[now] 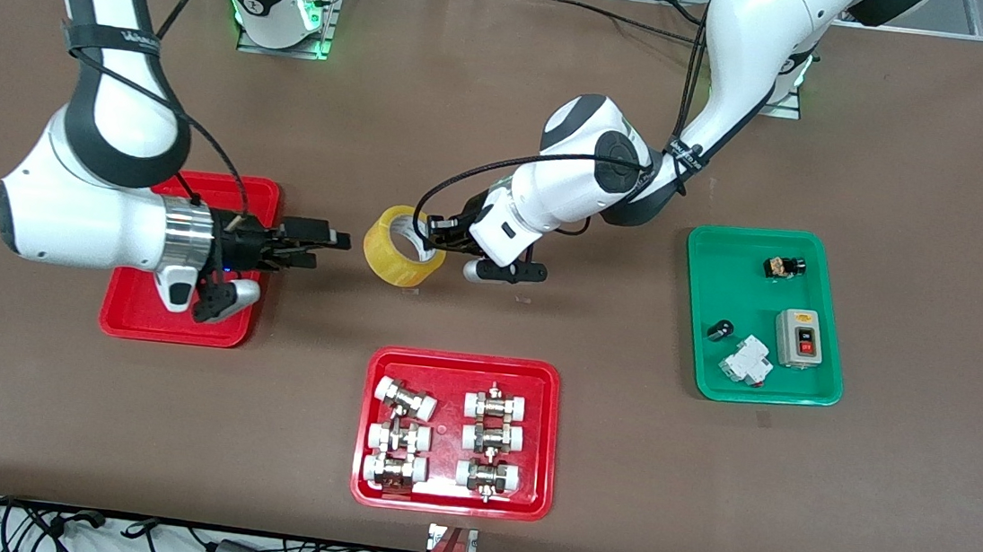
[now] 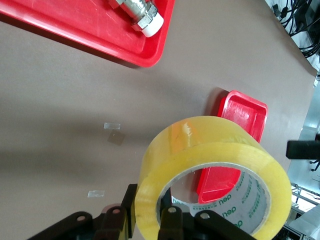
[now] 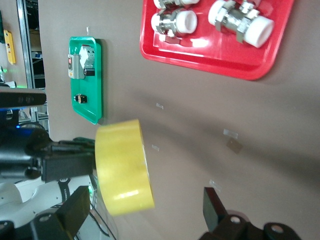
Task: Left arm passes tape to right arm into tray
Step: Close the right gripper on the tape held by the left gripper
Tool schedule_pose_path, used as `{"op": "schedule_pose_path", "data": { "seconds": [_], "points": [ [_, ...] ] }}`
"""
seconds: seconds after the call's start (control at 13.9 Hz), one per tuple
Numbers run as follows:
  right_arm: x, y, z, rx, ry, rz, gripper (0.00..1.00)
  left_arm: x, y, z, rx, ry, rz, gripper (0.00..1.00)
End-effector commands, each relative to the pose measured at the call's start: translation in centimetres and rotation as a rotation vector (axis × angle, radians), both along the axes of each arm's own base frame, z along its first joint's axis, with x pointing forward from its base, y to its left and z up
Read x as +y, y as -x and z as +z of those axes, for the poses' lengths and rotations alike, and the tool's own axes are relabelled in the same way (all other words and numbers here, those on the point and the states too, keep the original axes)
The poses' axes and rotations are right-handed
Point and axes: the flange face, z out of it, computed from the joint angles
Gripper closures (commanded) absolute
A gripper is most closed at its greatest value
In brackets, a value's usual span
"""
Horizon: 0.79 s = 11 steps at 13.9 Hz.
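Note:
The yellow tape [image 1: 402, 248] is held in the air over the middle of the table by my left gripper [image 1: 436, 236]. The gripper is shut on the roll's wall, one finger in the hole and one outside, as the left wrist view shows for the tape [image 2: 215, 165] and gripper [image 2: 150, 216]. My right gripper [image 1: 327, 249] is open and empty, a short gap from the tape, pointing at it. In the right wrist view the tape [image 3: 122, 167] lies ahead of the open right gripper [image 3: 147, 212]. The plain red tray [image 1: 135, 323] lies under the right arm's wrist and also shows in the left wrist view [image 2: 245, 112].
A red tray of white-and-metal fittings [image 1: 539, 434] lies nearer the front camera than the tape. A green tray [image 1: 726, 272] with small electrical parts lies toward the left arm's end. Small bits of clear tape [image 2: 112, 125] stick to the brown table.

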Motion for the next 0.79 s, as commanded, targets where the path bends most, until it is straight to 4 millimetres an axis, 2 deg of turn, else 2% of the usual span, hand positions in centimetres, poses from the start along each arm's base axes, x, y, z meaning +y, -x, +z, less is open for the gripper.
{"op": "schedule_pose_path", "data": {
  "seconds": [0.0, 0.29, 0.72],
  "points": [
    [1.5, -1.2, -1.1, -0.038, -0.046, 0.025, 0.00, -0.1, -0.1, 0.3, -0.024, -0.003, 0.007, 0.99],
    [3.5, -0.8, -1.8, -0.031, -0.086, 0.025, 0.00, 0.1, -0.6, 0.2, -0.042, 0.004, 0.013, 0.98],
    [4.6, -0.7, -3.4, -0.023, -0.078, 0.038, 0.00, 0.6, -1.2, 0.0, -0.102, -0.037, -0.016, 0.98]
  ]
}}
